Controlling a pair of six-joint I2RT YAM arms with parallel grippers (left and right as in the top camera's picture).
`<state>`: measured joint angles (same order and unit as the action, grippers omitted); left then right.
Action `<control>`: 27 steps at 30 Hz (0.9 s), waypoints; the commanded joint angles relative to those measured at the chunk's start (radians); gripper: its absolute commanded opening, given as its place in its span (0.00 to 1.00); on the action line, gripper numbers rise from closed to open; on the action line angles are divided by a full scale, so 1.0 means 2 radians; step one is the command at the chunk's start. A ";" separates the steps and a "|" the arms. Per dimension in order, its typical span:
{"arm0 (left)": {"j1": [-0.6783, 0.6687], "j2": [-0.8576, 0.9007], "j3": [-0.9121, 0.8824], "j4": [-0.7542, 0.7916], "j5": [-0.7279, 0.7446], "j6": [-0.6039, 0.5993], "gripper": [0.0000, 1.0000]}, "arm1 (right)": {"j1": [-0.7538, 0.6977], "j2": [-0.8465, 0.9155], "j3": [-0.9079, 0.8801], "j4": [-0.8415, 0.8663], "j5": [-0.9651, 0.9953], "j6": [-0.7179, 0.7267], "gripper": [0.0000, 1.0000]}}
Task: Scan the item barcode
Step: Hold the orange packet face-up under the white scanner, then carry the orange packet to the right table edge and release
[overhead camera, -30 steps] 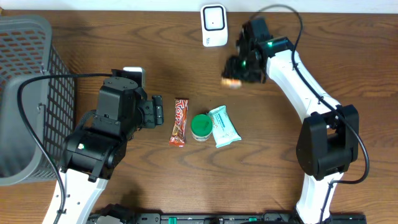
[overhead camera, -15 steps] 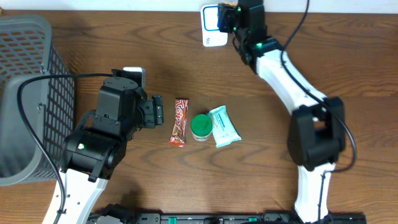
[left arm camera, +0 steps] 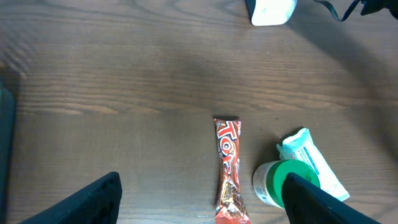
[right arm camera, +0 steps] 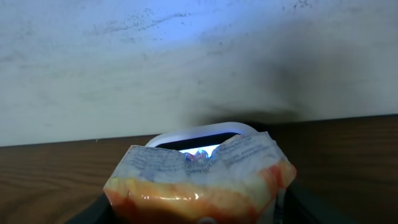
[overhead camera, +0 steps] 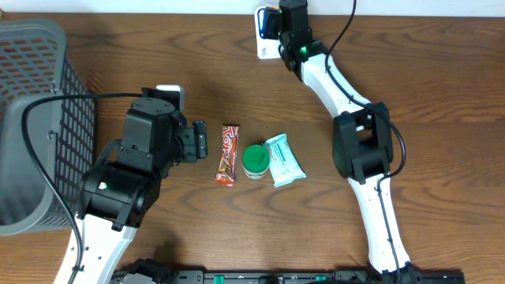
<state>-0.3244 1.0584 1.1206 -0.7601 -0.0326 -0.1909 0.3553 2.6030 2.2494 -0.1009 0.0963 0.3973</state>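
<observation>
The snack packet (right arm camera: 199,177) sits pinched between the fingers of the right gripper (right arm camera: 198,210), held at the far edge of the table right in front of the white scanner (right arm camera: 198,132), whose lit window shows just behind the packet's top. Its crimped, printed end points at the scanner, though its lower part is cut off from sight, so I cannot tell how its long axis runs. A second ago the right arm carried it over the table on the near side of the scanner, and it has since swung across to the scanner.
</observation>
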 commanded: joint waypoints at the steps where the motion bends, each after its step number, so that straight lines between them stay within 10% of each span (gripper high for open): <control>1: 0.000 0.000 0.005 -0.002 -0.005 -0.006 0.83 | 0.001 -0.004 0.034 -0.031 0.014 -0.001 0.55; 7: 0.000 0.000 0.005 -0.002 -0.005 -0.006 0.83 | -0.027 -0.078 0.099 -0.234 0.030 -0.036 0.34; 16: 0.000 0.000 0.005 -0.002 -0.005 -0.006 0.83 | -0.138 -0.163 0.103 -0.533 0.252 -0.104 0.33; 27: 0.000 0.000 0.005 -0.002 -0.005 -0.006 0.83 | -0.332 -0.121 -0.023 -0.527 0.199 -0.079 0.36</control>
<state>-0.3244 1.0584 1.1206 -0.7601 -0.0326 -0.1909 -0.2512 2.3230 2.2799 -1.1694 0.5552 0.2272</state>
